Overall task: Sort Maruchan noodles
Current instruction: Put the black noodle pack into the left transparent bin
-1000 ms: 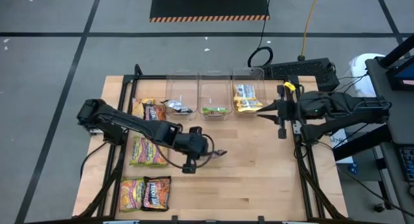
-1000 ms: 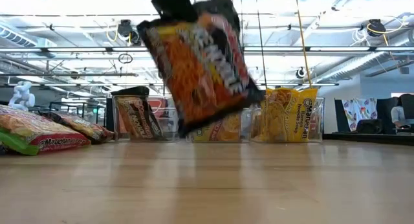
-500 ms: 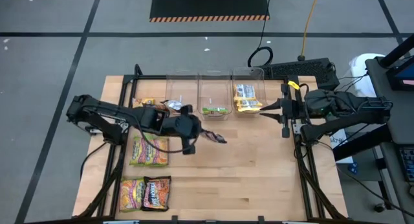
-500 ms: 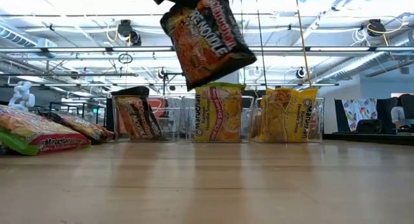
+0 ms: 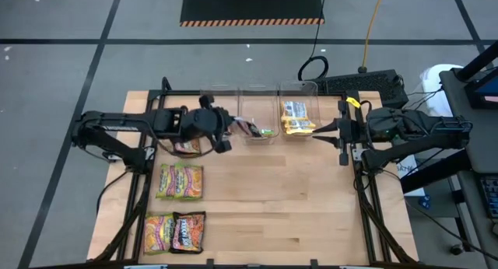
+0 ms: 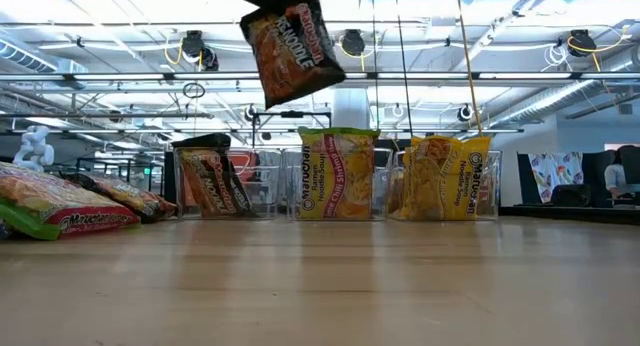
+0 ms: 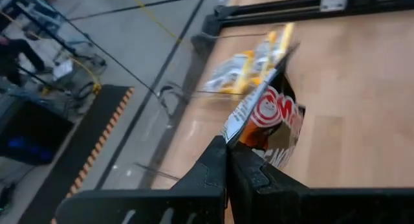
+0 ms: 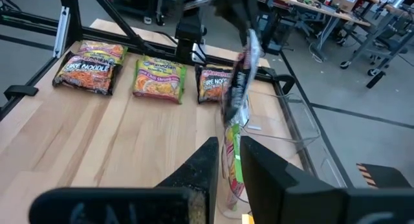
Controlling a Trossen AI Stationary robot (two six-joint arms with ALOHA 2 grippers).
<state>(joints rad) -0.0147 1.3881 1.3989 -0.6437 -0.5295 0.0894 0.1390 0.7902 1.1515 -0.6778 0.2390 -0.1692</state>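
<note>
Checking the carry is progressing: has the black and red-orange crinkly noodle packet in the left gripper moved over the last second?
Yes. The black and red-orange packet, pinched in the left gripper, has travelled from mid-table up to the row of clear plastic bins, near the middle bin.

Left arm stretched across the back of the desk, left gripper (image 5: 230, 127) raised, jaws clamped tight. Right arm parked at right edge; right gripper (image 5: 317, 133) jaws slightly apart.

The raised packet (image 6: 291, 48) is black with red-orange noodle print and white lettering. On the pale wood bench (image 5: 296, 199) lie a lime-green and pink packet (image 5: 180, 181) — and a black one (image 5: 187, 231). A yellow packet (image 6: 446, 176) fills one clear bin.
</note>
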